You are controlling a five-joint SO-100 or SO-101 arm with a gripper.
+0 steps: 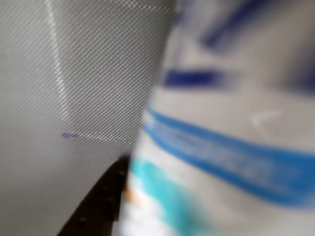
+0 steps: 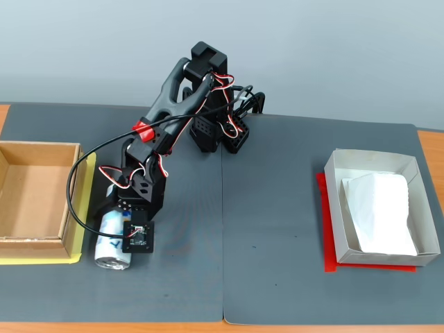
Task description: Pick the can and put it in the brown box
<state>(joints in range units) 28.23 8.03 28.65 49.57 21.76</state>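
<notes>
In the fixed view, the brown box [image 2: 35,201] is sitting at the far left of the mat [image 2: 277,229], and the can [image 2: 111,243] is lying just to its right, near the front edge. The gripper [image 2: 128,232] is reaching down over the can from the arm's base [image 2: 218,132], which is standing farther back near the centre. Another box [image 2: 378,201] holding paper [image 2: 378,211] is resting well apart at the right.
</notes>
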